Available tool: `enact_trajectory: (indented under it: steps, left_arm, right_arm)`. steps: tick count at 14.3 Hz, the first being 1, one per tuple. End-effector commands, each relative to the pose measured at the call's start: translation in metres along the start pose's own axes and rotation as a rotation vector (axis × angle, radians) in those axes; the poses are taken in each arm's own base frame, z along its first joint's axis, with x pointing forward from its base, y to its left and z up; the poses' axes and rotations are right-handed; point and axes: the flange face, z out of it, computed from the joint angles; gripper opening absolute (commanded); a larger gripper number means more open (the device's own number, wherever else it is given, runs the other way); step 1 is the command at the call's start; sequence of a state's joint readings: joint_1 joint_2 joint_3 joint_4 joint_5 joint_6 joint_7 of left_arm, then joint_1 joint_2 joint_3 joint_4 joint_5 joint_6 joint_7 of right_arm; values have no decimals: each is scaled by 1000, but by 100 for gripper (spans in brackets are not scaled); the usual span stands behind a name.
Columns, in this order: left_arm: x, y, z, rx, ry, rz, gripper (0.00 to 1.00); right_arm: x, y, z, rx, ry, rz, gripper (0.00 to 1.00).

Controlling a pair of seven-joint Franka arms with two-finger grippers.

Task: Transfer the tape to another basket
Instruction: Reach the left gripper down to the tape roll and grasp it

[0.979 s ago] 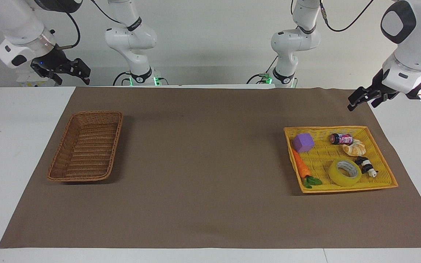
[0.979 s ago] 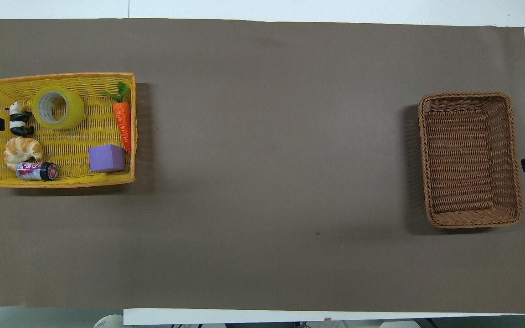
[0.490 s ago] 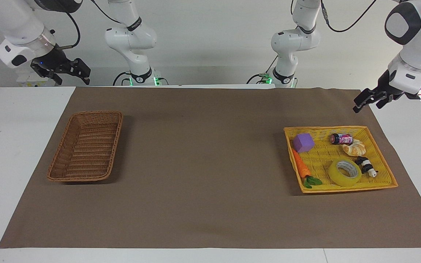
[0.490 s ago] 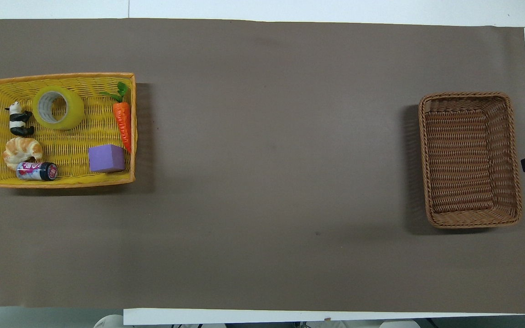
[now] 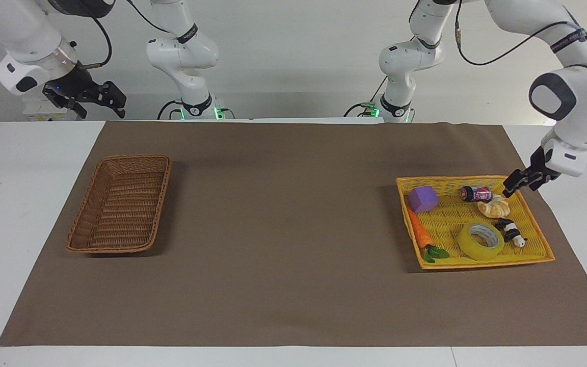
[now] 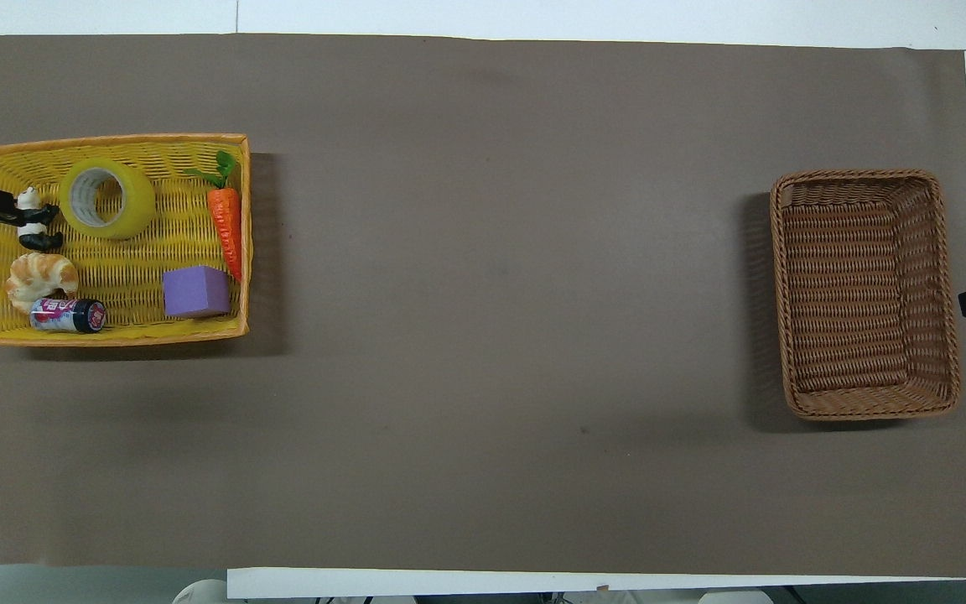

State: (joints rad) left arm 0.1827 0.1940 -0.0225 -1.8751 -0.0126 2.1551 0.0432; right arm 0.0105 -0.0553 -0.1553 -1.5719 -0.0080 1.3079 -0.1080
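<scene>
**A:** Start at the right arm's end of the worktop. What is there?

**B:** The right gripper (image 5: 95, 102) hangs in the air high over that end of the worktop, about midway along the end edge. Its fingers stand wide apart and hold nothing. That arm waits.

**A:** And below it?

**B:** The basket (image 5: 120, 158) sits on the mat near that end edge, with its long sides running away from the robots. Nothing lies in it.

**A:** Then the middle?

**B:** Only bare mat.

**A:** And the left arm's end?

**B:** The yellow tray (image 5: 451, 179) lies on the mat there. In it, the purple cube (image 5: 422, 199) and the toy carrot (image 5: 420, 233) lie along the side toward the middle of the worktop. The can (image 5: 476, 193) lies on its side by the rim nearest the robots, with the croissant (image 5: 495, 206) just beside it.

**A:** Where is the tape?

**B:** The tape (image 5: 469, 245) lies flat in the tray with its core opening upward. It is near the tray's rim farthest from the robots, and the toy panda (image 5: 511, 232) is just beside it.

**A:** And the left gripper?

**B:** The left gripper (image 5: 516, 184) is over the tray's rim at the end edge of the worktop, above the panda's side of the tray. It is apart from the tape. It is wide open.
</scene>
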Motion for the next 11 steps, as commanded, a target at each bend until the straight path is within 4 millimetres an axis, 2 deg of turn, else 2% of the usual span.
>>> enact_trajectory:
  steps: [1, 2, 4, 5, 7, 11]
  left_arm:
    - [17, 4, 36, 3, 30, 15, 80]
    - [18, 4, 43, 2, 29, 15, 75]
    - [25, 7, 56, 1, 41, 20, 75]
    - [30, 20, 64, -3, 41, 37, 75]
    - [38, 26, 77, -4, 52, 48, 75]
    - [30, 24, 100, -4, 27, 65, 62]
  right_arm:
    - [-7, -1, 1, 2, -2, -16, 99]
    - [-7, -1, 1, 2, -2, -16, 99]
    - [-7, -1, 1, 2, -2, -16, 99]
    - [-7, -1, 1, 2, -2, -16, 99]
    - [-7, -1, 1, 2, -2, -16, 99]
    - [-7, -1, 1, 2, -2, -16, 99]
